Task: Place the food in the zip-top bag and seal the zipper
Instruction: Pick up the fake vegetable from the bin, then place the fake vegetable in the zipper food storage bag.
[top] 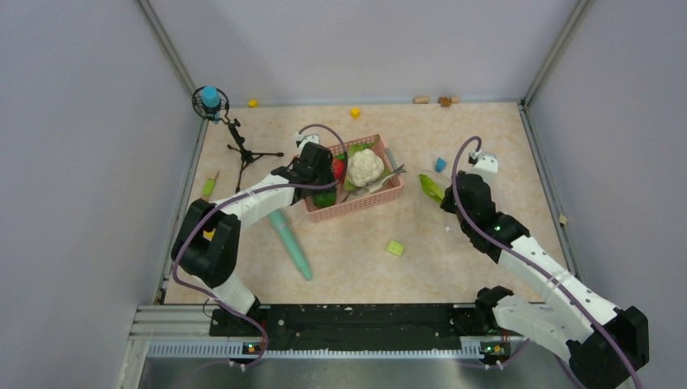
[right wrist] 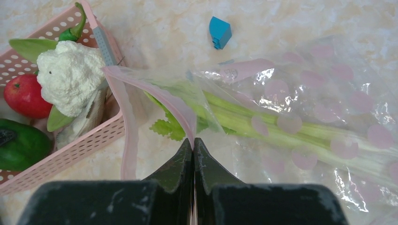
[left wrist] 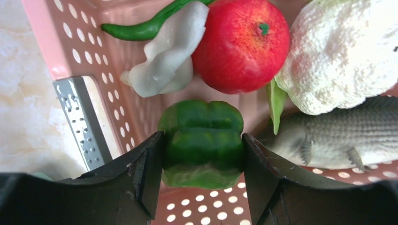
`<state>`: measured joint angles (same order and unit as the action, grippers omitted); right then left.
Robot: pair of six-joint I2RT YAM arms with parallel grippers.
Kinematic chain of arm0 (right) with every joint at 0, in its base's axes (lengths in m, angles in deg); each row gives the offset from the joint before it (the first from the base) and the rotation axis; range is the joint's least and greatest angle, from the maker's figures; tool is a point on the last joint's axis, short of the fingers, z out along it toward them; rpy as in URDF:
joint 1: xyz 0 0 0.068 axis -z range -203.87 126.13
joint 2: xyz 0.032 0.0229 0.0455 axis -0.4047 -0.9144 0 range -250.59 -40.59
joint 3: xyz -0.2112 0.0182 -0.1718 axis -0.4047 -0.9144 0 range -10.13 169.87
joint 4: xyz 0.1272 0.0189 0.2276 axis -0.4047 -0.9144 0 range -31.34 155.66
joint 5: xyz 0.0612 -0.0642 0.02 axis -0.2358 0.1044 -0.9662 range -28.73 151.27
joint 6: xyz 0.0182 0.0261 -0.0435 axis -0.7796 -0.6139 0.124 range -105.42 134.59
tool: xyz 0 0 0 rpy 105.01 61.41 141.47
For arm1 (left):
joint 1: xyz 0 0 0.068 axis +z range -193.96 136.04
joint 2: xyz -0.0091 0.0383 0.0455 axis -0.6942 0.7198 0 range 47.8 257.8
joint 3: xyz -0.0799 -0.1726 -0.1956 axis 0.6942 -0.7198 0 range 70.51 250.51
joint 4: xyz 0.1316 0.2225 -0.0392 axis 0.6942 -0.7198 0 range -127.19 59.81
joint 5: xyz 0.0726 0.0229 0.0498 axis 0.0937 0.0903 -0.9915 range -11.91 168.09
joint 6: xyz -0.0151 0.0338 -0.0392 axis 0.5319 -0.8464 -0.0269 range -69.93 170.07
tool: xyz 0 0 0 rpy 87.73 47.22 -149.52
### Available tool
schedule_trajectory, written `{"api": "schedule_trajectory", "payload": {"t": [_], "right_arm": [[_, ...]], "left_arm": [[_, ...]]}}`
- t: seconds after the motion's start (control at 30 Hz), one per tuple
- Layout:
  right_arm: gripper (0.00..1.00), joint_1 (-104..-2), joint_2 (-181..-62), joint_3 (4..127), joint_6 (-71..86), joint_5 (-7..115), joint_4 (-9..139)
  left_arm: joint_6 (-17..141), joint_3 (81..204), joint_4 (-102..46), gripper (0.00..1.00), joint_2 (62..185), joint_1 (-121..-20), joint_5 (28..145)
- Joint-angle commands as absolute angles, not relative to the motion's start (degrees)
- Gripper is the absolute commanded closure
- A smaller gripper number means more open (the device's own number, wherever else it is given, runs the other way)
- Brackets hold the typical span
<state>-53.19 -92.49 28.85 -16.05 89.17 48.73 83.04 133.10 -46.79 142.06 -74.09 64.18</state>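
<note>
Step in hand: loading, with sealing not yet begun.

- Left gripper (left wrist: 202,143): down inside the pink basket (left wrist: 42,37), its fingers (left wrist: 145,164) on either side of the green bell pepper (left wrist: 202,124). Both pads appear to touch the pepper's flanks, though a firm pinch cannot be confirmed from the wrist view. The pepper lies on the basket floor.
- Right gripper (right wrist: 193,150): fingers pressed together, pinching the near lip of the zip-top bag (right wrist: 300,108) at the zipper (right wrist: 173,105), with the mouth held up facing the basket.
- Food already bagged: one pale green celery stalk (right wrist: 263,124), lying lengthwise inside with its leafy end at the mouth.
- Food in the basket:
  - tomato (left wrist: 239,42)
  - cauliflower (left wrist: 342,51)
  - a white lumpy piece (left wrist: 169,56)
  - a green chilli (left wrist: 141,29)
  - a toy fish (left wrist: 338,131), partly under the cauliflower
- Bag position: flat on the tabletop (top: 454,267), just beside the basket's right end.
- Stray item: a blue block (right wrist: 219,32) on the tabletop near the bag, no part of the job.

Next move calls for:
- a settled grip on the pepper and a lift clear of the basket wall
- a short carry right to the raised mouth
- a wider mouth, judged narrow for so bulky a piece and partly taken up by the celery's leafy end
</note>
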Motion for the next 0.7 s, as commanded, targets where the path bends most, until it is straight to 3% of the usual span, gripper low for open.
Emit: {"api": "schedule_trajectory", "payload": {"t": [0.0, 0.33, 0.67], "right_arm": [[1.00, -52.7, -89.8, 29.5, -15.7, 87.5, 50.4], [1.00, -52.7, -92.1, 40.2, -17.1, 79.1, 38.9], [1.00, -52.7, -92.1, 43.1, -20.2, 76.6, 37.6]], "left_arm": [[81.4, 134.2, -43.5, 0.74, 134.2, -75.2, 68.5], [75.0, 127.6, -23.2, 0.78, 120.6, -84.0, 87.6], [78.2, 130.5, -9.7, 0.84, 123.0, -89.6, 98.6]]}}
